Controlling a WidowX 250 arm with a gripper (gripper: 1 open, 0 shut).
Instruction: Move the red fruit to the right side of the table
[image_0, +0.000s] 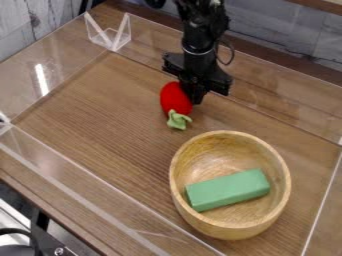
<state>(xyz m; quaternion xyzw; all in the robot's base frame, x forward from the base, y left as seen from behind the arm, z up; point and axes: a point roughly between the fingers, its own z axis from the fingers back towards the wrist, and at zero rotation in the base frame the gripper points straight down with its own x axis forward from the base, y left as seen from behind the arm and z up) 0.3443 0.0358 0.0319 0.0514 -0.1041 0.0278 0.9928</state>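
Fingers (191, 97) pinched at red fruit (173, 98); wooden bowl (230, 184) near.

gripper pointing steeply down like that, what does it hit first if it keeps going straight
The gripper looks shut on the red fruit, so the fruit is already in its line; just past it lies the table. Depth from this single view is uncertain.

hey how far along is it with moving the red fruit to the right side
Done: the gripper has reached the red fruit and looks shut on it. In hand: the grab itself; the fruit sits low on the table, near the middle, not visibly lifted. Left: carry it to the right side and release. The bowl with the green block sits on that side.
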